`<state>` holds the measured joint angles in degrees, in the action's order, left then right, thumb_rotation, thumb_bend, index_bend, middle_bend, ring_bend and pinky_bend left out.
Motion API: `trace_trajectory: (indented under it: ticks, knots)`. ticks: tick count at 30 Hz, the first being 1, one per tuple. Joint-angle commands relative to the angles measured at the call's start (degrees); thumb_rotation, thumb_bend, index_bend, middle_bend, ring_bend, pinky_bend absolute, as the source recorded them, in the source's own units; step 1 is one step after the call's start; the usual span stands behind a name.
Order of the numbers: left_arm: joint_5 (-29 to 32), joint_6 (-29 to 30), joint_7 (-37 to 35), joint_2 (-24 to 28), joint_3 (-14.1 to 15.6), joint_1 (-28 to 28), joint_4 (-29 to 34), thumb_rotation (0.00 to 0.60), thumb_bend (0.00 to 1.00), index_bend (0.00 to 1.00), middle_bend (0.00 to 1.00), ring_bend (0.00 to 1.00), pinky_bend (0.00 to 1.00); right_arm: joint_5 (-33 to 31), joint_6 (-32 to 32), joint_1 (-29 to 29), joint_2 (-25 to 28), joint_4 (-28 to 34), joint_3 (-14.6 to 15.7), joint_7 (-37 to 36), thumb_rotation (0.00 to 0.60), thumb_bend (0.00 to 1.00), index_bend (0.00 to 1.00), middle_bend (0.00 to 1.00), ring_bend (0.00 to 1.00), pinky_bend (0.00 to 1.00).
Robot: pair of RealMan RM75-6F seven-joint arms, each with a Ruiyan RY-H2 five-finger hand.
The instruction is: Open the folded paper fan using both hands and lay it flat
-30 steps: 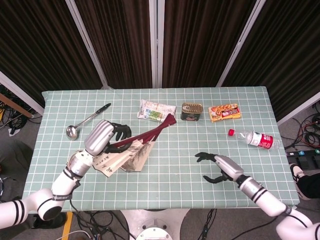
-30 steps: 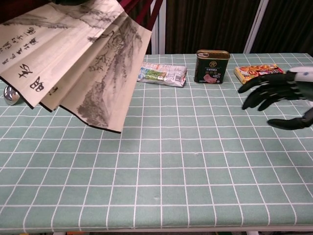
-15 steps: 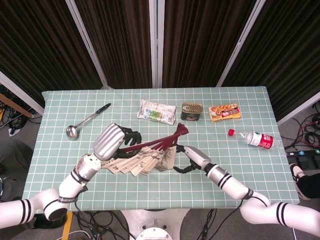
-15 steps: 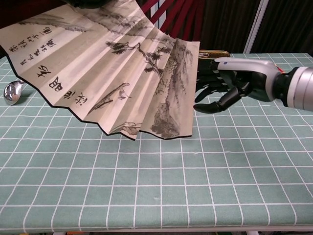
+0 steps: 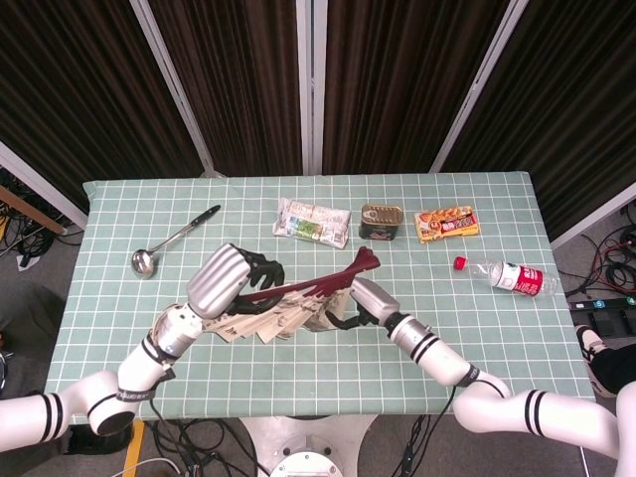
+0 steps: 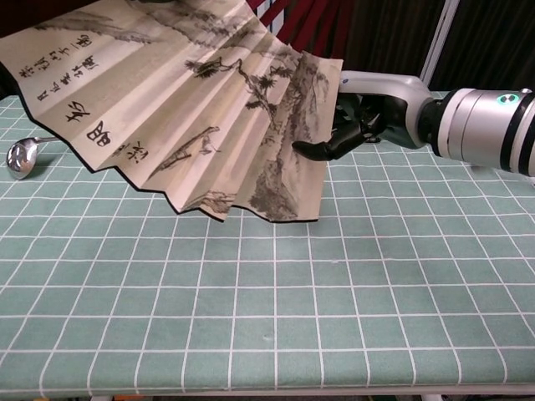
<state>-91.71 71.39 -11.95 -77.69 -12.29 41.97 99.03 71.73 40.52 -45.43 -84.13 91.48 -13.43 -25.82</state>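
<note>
2 robot hands, left grasping the pleated paper fan by its maroon ribs, right at its paper edge.

Brush-written Chinese chars on paper fan, chest view: column of small ones near upper left edge, few large bold ones lower left by the black rim; too stylized/tilted to read for sure. Ink trees + landscape on remaining panels, no text there. Head view: printed packaging on snack pack, wrapped packet, can, red label on bottle, all too small to read. No legible nos. or brands anywhere.
</note>
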Motion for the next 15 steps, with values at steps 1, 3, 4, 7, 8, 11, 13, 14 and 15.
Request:
trace_trajectory:
  ticks: [1, 3, 4, 7, 8, 11, 13, 14, 15]
  knots:
    - [-0.70, 0.87, 0.57, 0.18, 0.42, -0.45, -1.09, 0.600, 0.38, 0.61, 0.73, 0.73, 0.86, -0.55, 1.39, -0.57, -1.00, -1.25, -0.06, 3.68, 0.600, 0.54, 0.64, 0.36, 0.24, 0.20]
    - [-2.06, 2.22, 1.61, 0.13, 1.06, -1.02, -2.60, 0.600, 0.38, 0.61, 0.73, 0.73, 0.86, -0.57, 3.49, -0.26, -1.08, -1.75, 0.06, 6.74, 0.600, 0.56, 0.70, 0.37, 0.24, 0.20]
    - [-2.80, 2.94, 2.08, -0.01, 1.36, -1.27, -3.45, 0.600, 0.38, 0.61, 0.73, 0.73, 0.86, -0.54, 4.47, -0.06, -1.02, -1.87, 0.10, 8.05, 0.600, 0.56, 0.72, 0.38, 0.24, 0.20]
    - [-5.25, 4.89, 4.10, -0.49, 2.59, -2.01, -6.42, 0.600, 0.38, 0.61, 0.73, 0.73, 0.86, 0.29, 7.94, 0.66, -0.53, -2.27, 0.38, 12.71, 0.600, 0.56, 0.74, 0.39, 0.24, 0.20]
    - [-5.93, 5.38, 4.66, -0.66, 2.95, -2.19, -7.25, 0.600, 0.38, 0.61, 0.73, 0.73, 0.86, 0.70, 9.03, 0.89, -0.35, -2.39, 0.50, 14.16, 0.600, 0.56, 0.75, 0.39, 0.24, 0.20]
    - [-7.65, 6.61, 5.82, -1.27, 3.99, -2.64, -9.74, 0.600, 0.38, 0.61, 0.73, 0.73, 0.85, 2.68, 12.84, 1.68, 0.33, -2.92, 0.81, 18.63, 0.600, 0.56, 0.75, 0.39, 0.24, 0.20]
    - [-8.68, 7.57, 6.49, -1.90, 4.47, -2.88, -11.48, 0.600, 0.38, 0.61, 0.73, 0.72, 0.85, 4.34, 15.53, 2.26, 0.77, -3.39, 0.99, 21.25, 0.600, 0.56, 0.76, 0.39, 0.25, 0.20]
    - [-9.19, 8.05, 6.97, -2.22, 4.61, -2.95, -12.36, 0.600, 0.38, 0.61, 0.73, 0.72, 0.85, 5.13, 16.67, 2.50, 0.93, -3.67, 1.08, 22.28, 0.600, 0.56, 0.76, 0.39, 0.25, 0.20]
    - [-9.79, 8.57, 7.59, -2.56, 4.76, -3.00, -13.30, 0.600, 0.38, 0.61, 0.73, 0.72, 0.85, 5.91, 17.85, 2.77, 1.02, -3.98, 1.17, 23.22, 0.600, 0.56, 0.76, 0.39, 0.26, 0.20]
